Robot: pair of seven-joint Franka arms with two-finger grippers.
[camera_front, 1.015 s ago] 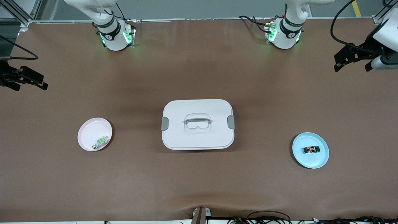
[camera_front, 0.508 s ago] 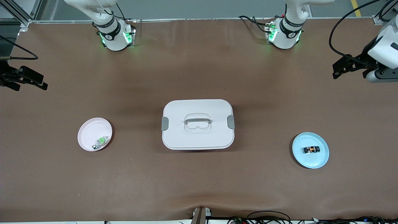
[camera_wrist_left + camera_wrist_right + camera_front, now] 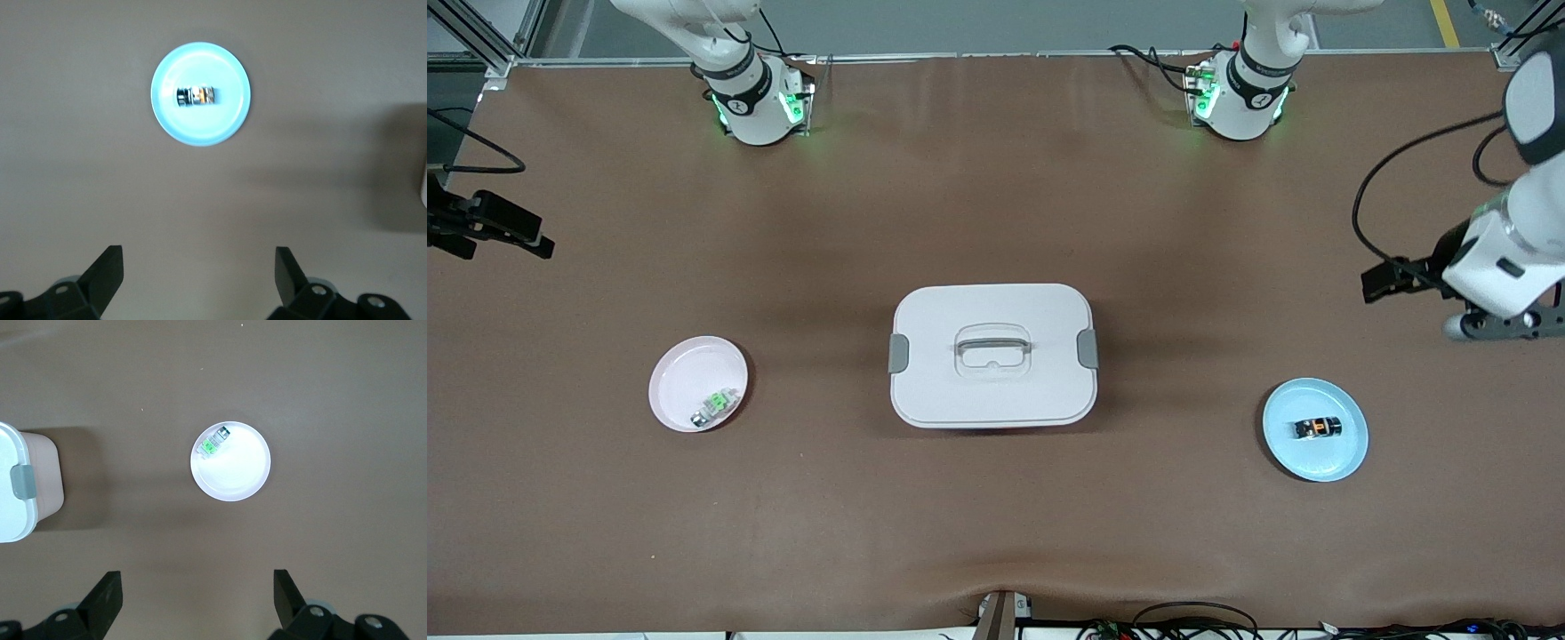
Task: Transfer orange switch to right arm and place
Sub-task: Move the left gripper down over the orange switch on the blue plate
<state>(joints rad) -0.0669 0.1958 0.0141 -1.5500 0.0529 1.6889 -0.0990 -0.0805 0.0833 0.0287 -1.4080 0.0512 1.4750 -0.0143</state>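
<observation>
Orange switch (image 3: 1318,428), one small black part with an orange middle, lay on its side in the single light-blue plate (image 3: 1343,458) toward the left arm's end of the table, untouched by either arm. One pink plate (image 3: 680,373) sat toward the right arm's end, holding one green-and-white part (image 3: 714,406) near its rim. Between the two plates stood one white lidded box (image 3: 992,356) with one grey handle (image 3: 992,337) on its lid and two grey clasps, one at each short end. Both plates lay slightly nearer the front camera than the box's middle. Left gripper (image 3: 199,270) hung in the air over bare brown table (image 3: 996,533) at the left arm's end, its two fingers spread wide and holding nothing; its wrist view showed the blue plate and switch on the mat below. Right gripper (image 3: 197,590) hung over the table edge at the right arm's end, fingers likewise spread and empty, with the pink plate and a corner of the box in its wrist view.
</observation>
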